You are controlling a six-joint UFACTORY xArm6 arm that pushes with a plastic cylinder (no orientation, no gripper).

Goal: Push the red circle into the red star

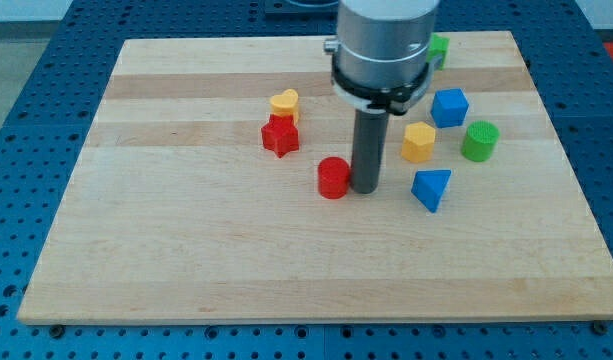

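Pale wooden board (186, 260) lies on a blue perforated table surface (26, 120). Taking the yellow hexagonal block (418, 142) as landmark: blue cube (449, 107) sits near it toward the view's upper right; green cylinder (479, 141) near its right; blue triangular block (431, 188) just below; green block (439, 48), partly hidden, well above; yellow heart-shaped block (284, 103) well left.

**Silver cylinder, dark rod**

A wide silver-grey metal cylinder (384, 40) carries a black ring (379, 92) around its base, with a small screw head at the cylinder's 9 o'clock. Below hangs a straight, dark grey rod ending at my tip (365, 189).
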